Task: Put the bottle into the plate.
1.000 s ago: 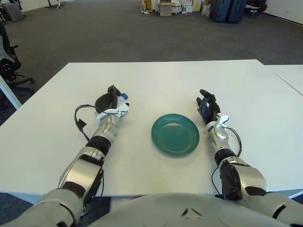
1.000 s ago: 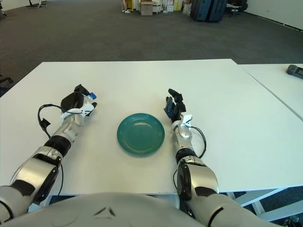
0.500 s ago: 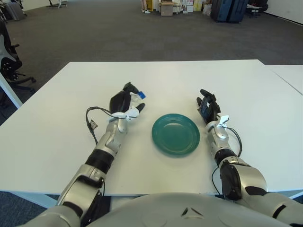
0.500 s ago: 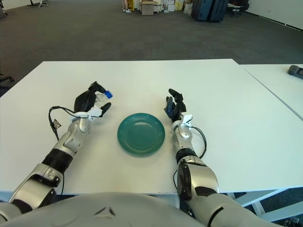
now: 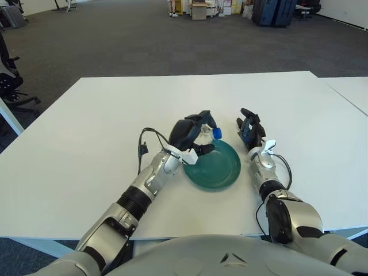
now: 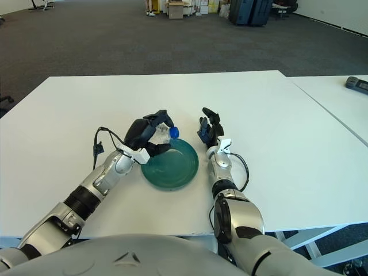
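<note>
Left hand [image 5: 192, 133], left eye view: fingers curled round the bottle [image 5: 210, 133], which shows mostly as a blue cap poking out toward 3 o'clock. Hand and bottle hang over the 10 o'clock edge of the green plate [image 5: 221, 169]; whether the bottle touches the plate cannot be told. A black cable loops off the forearm, clear of the plate. Right hand [image 5: 249, 127] shows just beside the plate, at its 2 o'clock, fingers loosely spread, nothing in them.

Right eye view: same arrangement. Left hand [image 6: 146, 132] closed on the bottle [image 6: 171, 133], cap pointing toward the right hand [image 6: 208, 127]. Bottle lies roughly level, not upright, above the plate's [image 6: 178, 171] far-left rim. White bench [image 6: 287, 132] bare around the plate; a dark object sits on the neighbouring bench at 2 o'clock, well apart.

Judgement: carry step nearly done, placing step in hand. Next move calls for a little more travel toward the plate's centre, a lowering until the bottle rests in the dish, then opening the fingers. Bottle on its side may roll; release low, inside the rim.
</note>
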Robot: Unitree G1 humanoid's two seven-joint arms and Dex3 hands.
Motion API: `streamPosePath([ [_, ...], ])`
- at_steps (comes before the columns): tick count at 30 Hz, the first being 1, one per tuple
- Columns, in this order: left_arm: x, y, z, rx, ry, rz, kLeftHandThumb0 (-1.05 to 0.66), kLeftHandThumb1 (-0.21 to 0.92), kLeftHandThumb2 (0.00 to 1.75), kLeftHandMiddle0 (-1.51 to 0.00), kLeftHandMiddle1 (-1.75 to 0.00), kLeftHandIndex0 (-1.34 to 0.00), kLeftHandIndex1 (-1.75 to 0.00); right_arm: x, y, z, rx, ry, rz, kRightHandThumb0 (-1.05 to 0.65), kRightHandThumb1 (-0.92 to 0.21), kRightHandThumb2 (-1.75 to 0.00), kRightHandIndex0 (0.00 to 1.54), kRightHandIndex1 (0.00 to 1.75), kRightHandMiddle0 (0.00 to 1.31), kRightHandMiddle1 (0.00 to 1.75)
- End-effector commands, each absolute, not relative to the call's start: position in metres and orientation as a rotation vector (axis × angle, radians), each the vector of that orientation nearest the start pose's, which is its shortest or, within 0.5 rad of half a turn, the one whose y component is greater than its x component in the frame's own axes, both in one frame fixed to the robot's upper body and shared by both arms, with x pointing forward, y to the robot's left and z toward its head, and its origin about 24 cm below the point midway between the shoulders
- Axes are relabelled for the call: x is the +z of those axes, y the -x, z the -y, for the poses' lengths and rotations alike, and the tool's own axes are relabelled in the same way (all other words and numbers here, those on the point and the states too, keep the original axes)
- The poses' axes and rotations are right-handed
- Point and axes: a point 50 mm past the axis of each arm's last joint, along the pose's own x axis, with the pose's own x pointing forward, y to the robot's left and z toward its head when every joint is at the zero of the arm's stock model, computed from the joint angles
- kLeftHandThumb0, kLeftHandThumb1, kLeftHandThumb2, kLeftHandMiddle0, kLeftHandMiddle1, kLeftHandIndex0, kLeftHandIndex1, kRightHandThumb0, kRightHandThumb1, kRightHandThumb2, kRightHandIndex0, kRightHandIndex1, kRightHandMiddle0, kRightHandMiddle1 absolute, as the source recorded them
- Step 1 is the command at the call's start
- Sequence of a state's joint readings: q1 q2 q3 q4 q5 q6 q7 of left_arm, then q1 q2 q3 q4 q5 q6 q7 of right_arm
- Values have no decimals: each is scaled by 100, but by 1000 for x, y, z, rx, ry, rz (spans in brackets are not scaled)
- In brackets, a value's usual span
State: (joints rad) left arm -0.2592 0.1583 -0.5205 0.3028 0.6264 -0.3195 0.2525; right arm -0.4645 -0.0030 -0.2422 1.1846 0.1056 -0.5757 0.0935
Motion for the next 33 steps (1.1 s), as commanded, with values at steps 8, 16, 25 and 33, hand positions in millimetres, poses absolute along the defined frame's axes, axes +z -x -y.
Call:
streamPosePath([
  [8, 55, -256, -22, -672, -850, 575, -46, 33, 129, -116, -175, -59, -175, -65, -273, 154, -92, -241, -303, -74, -92, -89, 31, 0, 0, 76],
  [16, 51, -249, -9, -747, -909, 603, -46, 34, 128, -113, -175, -59, -175, -65, -274, 152, -96, -266, -309, -70, -92, -90, 30, 0, 0, 75],
  [25, 53, -245, -2, -794, -963, 640, -45, 37, 124, -109, -175, -56, -175, -69, -273, 150, -120, -345, -334, -66, -92, -90, 30, 0, 0, 75],
  [33, 52, -246, -6, -844, -931, 610, -43, 45, 115, -92, -175, -51, -175, -68, -274, 145, -142, -430, -324, -65, -92, -85, 31, 1, 0, 79],
])
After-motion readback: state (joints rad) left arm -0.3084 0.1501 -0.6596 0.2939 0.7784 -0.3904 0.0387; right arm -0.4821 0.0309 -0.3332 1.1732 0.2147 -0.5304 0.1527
